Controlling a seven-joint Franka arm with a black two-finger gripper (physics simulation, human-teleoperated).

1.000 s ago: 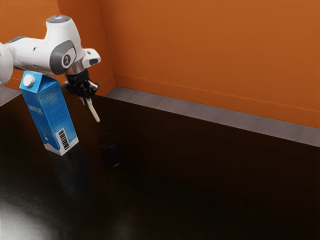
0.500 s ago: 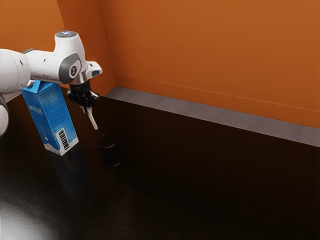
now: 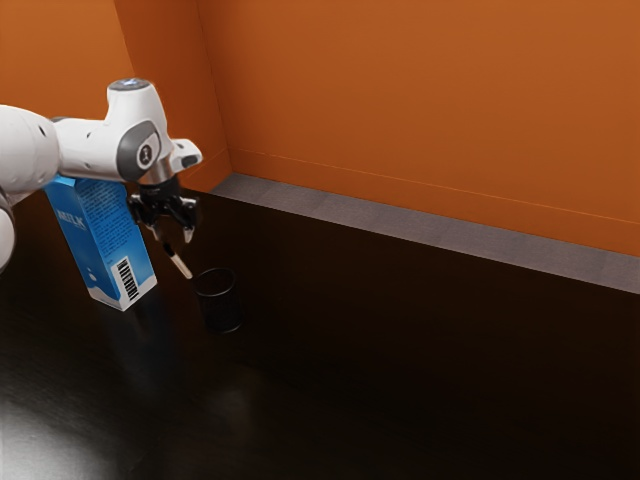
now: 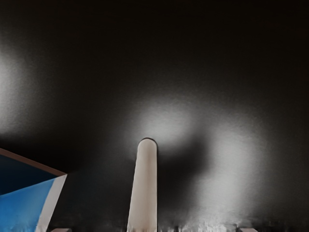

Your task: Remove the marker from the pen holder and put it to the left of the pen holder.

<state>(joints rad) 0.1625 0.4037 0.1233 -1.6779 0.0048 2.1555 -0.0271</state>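
Orange walls stood behind the dark desk, & your jaws were spread above the marker, out of the pen holder & nr. it toward the ext. view's left, so removal was done, w/ its settling on the desk unconfirmed.

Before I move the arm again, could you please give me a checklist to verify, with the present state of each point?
1. Marker out of the pen holder: ok, it is outside the rim.
2. Claw open for backing away: ok, its fingers stand apart.
3. Marker resting on the table: cannot tell; it is seen below the claw, but contact is not clear.
4. Pen holder upright: ok.
5. Milk carton upright: ok.
6. Safe gap between claw and carton: cannot tell; they overlap in the exterior view.
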